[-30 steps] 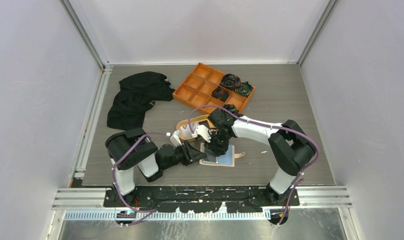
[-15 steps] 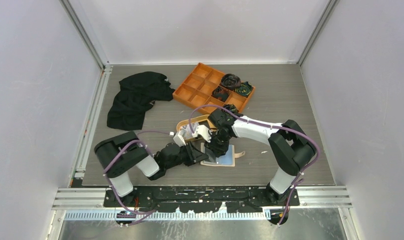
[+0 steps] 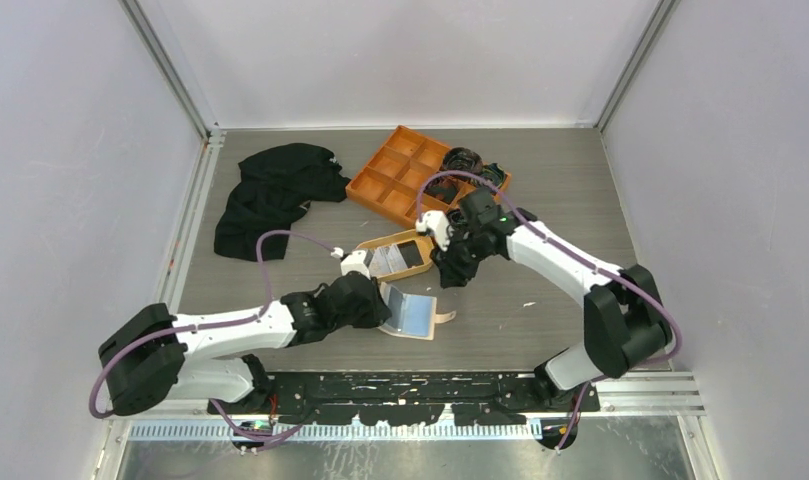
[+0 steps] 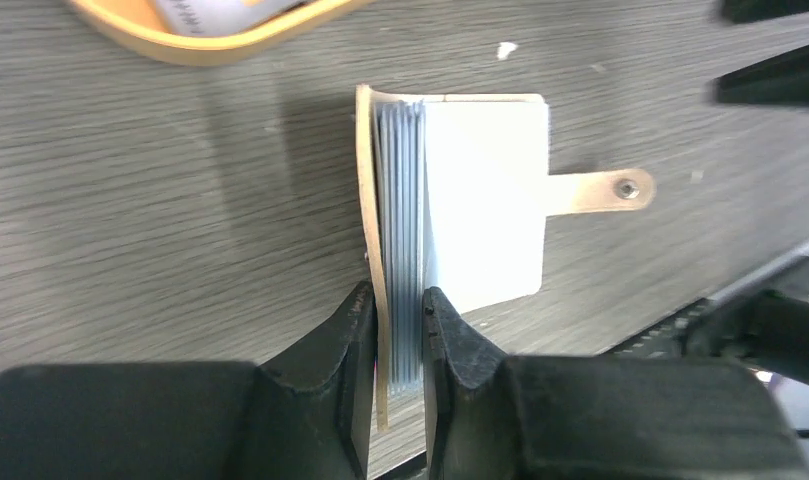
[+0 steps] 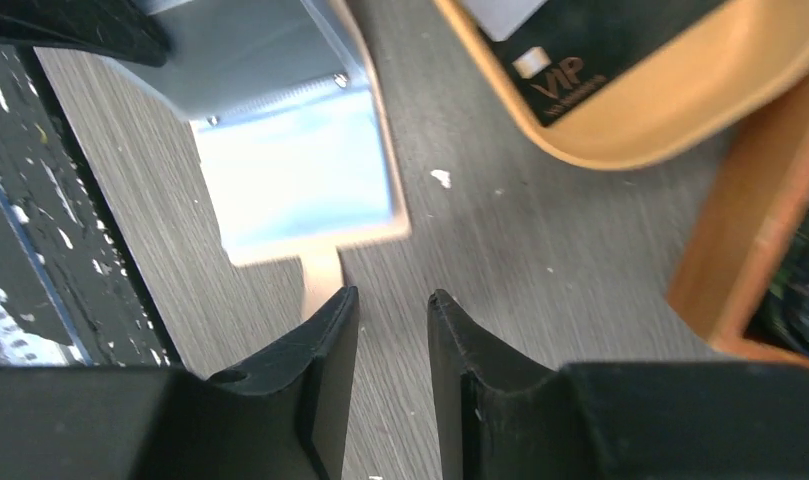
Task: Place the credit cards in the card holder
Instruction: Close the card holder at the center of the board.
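Where the left arm reaches out low from the near edge of the table (image 3: 570, 200), the left gripper (image 4: 400, 300) is clenched on the left edge of the card holder (image 4: 460, 200); its fingers (image 4: 358, 330) pinch the raised tan flap together with a stack of thin bluish-grey edges, and whether those are cards or empty pockets I cannot tell; the holder lies open on the wood near the table's middle, one half flat with a pale face upward, the other standing up in the grip; its snap tab (image 4: 595, 190) sticks out flat on the table on the side away from the raised flap; just beyond the holder the right gripper (image 5: 392, 300) hangs above the table, its jaws parted with nothing between them, the tab and the flat half showing below the fingertips; beside it sits the oval orange dish (image 5: 620, 140), near the holder but apart from it; in the dish lie a black card (image 5: 590, 60) marked VIP and a white card (image 3: 384, 261) with dark print; farther back stands the orange divided tray (image 3: 378, 186), dark objects in its right-hand compartments; to its left a black cloth (image 3: 270, 195) lies crumpled near the far left corner.
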### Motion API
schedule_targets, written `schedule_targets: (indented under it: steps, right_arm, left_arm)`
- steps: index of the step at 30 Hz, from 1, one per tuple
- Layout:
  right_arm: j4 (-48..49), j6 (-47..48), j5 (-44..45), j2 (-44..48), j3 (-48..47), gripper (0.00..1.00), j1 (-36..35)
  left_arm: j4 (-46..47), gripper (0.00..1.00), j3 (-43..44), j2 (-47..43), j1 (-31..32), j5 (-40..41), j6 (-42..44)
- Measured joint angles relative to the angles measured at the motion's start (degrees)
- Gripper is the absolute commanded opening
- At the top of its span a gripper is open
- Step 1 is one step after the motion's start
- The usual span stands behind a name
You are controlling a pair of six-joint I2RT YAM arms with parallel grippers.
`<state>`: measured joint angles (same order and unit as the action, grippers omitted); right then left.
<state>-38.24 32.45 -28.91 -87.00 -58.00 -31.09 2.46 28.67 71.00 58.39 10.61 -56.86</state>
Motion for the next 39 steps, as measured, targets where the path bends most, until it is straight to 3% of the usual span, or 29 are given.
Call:
schedule_targets:
  steps: [5,10,19,27,30,39]
  right_arm:
    - [0.1,-2.5,-4.8,4.7,0.0,0.40,6.5]
    - [0.9,-4.5,-6.9,6.4,0.0,0.42,7.9]
    - [0.9,-5.9,-8.5,6.7,0.0,0.42,10.2]
    - [0.9,-6.4,-9.4,6.7,0.0,0.42,12.5]
    - [0.9,-6.5,-9.7,6.7,0.0,0.42,12.8]
    - [0.7,-6.8,-10.8,6.7,0.0,0.42,13.3]
  left_arm:
    - [-19.5,0.14,9.0,-0.5,0.9,4.4,4.9]
    - [-33.9,0.17,20.8,6.6,4.5,9.1,8.1]
    - [-47.4,0.29,37.0,24.5,11.0,15.1,10.1]
    - [-50.5,0.48,40.7,28.0,14.5,16.9,10.7]
    - [-50.0,0.50,40.8,28.0,15.2,16.5,10.7]
    - [-37.3,0.59,33.4,22.9,15.8,9.6,11.4]
